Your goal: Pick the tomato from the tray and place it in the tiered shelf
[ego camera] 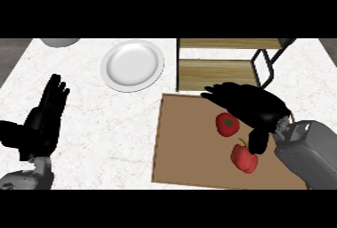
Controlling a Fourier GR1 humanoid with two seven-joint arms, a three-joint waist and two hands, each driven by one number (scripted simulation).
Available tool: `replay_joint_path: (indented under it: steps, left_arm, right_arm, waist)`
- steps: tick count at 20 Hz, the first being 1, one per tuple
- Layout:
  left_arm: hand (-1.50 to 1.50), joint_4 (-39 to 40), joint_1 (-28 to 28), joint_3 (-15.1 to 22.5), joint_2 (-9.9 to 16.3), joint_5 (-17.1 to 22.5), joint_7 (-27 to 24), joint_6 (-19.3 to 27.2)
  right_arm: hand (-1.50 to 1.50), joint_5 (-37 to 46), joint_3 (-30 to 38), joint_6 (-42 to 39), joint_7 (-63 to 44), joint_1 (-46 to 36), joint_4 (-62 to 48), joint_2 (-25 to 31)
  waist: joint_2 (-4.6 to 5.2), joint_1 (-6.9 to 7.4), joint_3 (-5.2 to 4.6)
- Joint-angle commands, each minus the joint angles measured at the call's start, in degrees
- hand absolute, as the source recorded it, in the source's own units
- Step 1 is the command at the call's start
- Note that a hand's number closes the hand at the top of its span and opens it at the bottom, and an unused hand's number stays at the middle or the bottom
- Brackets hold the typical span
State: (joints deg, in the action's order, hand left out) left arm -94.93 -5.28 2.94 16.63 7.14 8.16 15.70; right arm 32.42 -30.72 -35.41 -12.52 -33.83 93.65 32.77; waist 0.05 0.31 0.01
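Robot's right hand hovers over a tomato on a brown tray.

The fingers are spread apart, holding nothing. A red pepper lies beside the tomato. The wooden tiered shelf stands behind the tray, with a white plate to its left on the bench. The left hand rests open at the view's left.

Single head view, set above the worktop, facing steeply downward. Close range: tray near lower edge, tiered shelf at top. No second view.

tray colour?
Plain brown tray, no pattern. Head view, under the tomato and the right hand.
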Motion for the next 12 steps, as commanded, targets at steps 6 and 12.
replay_joint_path:
  steps: [6,12]
  left_arm:
    - [0.00,1.37,-1.30,-3.26,-0.27,-0.25,-0.09,-3.51]
    - [0.00,-2.43,1.39,-2.65,-2.05,-2.82,0.89,-3.67]
  right_arm:
    - [-1.50,11.07,1.95,4.79,12.04,5.35,-8.33,-1.85]
    - [-1.50,15.77,5.21,5.09,15.34,4.75,-11.76,-6.53]
  waist:
    - [0.03,-0.09,-0.01]
    - [-0.04,-0.01,-0.01]
